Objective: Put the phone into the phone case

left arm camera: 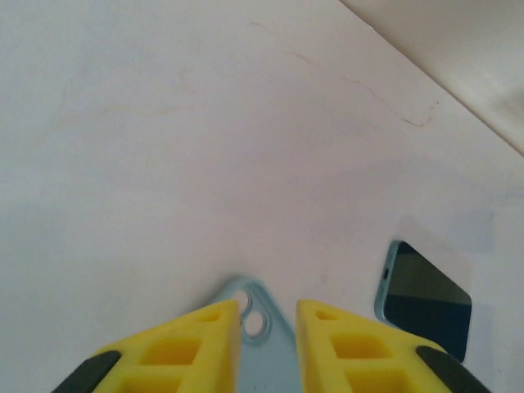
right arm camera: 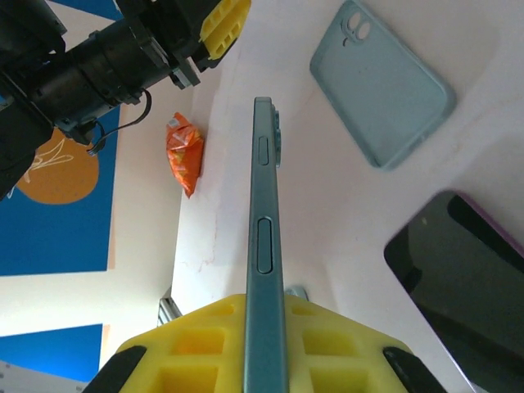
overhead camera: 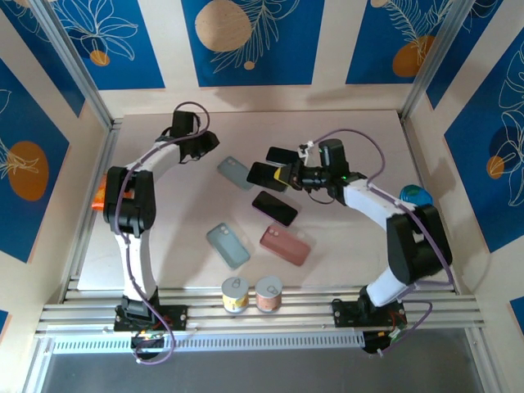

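Phone (right arm camera: 264, 205) clamped edge-on in the right gripper (right arm camera: 264, 315); case (right arm camera: 381, 82) flat on the table (right arm camera: 327, 213).
In the right wrist view the phone's teal side rail and buttons are turned to the camera, and it is pinched tight between the yellow fingers. From above only its dark face (overhead camera: 264, 175) is made out, just right of the case (overhead camera: 235, 172). The case's camera cut-out is pointed toward the left gripper (overhead camera: 206, 147). In the left wrist view that gripper's fingers are seen standing apart with nothing grasped. The case's camera end (left arm camera: 255, 327) is framed in the gap between them, and whether it is touched cannot be told from this angle. A second phone (right arm camera: 458, 286) is shown lying beside the held one, and an orange packet (right arm camera: 184, 151) is caught near the table's left edge.
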